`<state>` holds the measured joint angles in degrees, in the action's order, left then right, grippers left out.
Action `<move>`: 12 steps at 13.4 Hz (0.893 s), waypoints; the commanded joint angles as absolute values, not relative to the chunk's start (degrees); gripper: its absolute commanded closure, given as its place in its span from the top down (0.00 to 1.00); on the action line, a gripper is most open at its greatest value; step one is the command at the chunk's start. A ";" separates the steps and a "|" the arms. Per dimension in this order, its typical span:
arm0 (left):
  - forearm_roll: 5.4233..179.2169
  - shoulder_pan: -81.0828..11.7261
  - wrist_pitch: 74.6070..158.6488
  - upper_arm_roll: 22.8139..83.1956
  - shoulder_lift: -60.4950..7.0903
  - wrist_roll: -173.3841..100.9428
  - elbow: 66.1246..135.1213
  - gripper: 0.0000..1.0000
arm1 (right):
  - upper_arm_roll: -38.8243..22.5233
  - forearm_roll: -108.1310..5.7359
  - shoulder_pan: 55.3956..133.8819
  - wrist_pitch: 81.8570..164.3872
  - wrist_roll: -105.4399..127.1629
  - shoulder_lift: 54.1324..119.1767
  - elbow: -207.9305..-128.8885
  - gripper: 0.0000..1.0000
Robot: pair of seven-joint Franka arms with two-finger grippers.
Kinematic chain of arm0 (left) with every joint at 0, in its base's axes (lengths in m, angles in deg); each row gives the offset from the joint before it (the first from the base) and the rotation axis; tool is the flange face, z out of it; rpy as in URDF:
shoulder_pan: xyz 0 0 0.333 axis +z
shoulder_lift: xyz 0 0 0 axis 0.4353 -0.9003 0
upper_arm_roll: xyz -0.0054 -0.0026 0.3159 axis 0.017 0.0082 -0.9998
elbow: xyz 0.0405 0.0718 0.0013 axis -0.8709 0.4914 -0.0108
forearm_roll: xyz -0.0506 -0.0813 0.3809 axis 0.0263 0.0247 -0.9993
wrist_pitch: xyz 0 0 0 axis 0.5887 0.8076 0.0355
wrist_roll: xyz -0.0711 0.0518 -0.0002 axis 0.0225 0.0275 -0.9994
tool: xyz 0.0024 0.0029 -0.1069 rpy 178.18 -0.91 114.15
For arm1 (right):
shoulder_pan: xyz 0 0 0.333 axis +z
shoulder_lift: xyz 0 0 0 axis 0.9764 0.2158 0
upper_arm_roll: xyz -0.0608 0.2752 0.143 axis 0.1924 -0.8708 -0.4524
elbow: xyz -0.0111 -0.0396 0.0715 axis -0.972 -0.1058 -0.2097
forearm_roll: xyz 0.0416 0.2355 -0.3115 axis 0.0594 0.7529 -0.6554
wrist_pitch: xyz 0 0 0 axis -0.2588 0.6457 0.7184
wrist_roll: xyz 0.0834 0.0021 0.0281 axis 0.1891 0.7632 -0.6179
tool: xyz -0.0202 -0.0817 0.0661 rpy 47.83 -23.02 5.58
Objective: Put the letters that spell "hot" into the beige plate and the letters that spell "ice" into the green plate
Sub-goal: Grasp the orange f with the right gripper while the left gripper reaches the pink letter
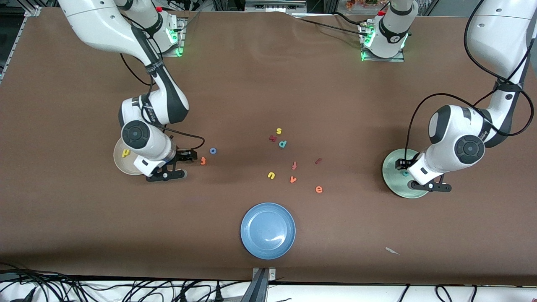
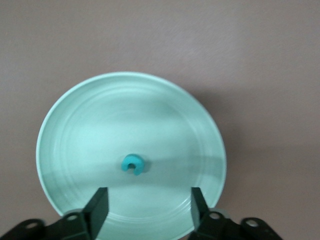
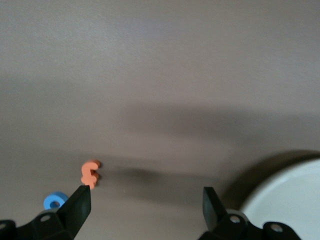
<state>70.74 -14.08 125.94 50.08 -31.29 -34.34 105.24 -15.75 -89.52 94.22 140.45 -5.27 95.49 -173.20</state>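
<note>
Now teal c [image 2: 132, 164] lying in pale green plate [image 2: 65, 130], left hand [image 2: 148, 207] spread above, right hand [image 3: 147, 206] spread beside orange t [image 3: 90, 174]

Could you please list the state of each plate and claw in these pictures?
Green plate: holds the teal c.
Beige plate: holds the yellow h.
Blue plate: empty.
Left claw: open, over the green plate.
Right claw: open, empty, beside the beige plate.
</note>
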 commanded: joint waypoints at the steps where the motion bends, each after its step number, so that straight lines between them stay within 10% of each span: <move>1: 69.62 -17.96 125.15 51.46 -30.96 -37.92 103.31 1.00 | -16.24 -88.66 96.60 143.72 -8.74 96.94 -173.27 0.99; 5: 69.35 -26.41 125.24 51.38 -32.02 -41.36 102.43 1.00 | -16.32 -89.18 98.72 147.59 -9.90 99.66 -173.27 0.98; 12: 69.62 -34.41 125.24 51.55 -33.94 -41.02 100.76 1.00 | -16.32 -89.80 98.90 148.57 -9.37 100.98 -173.54 0.62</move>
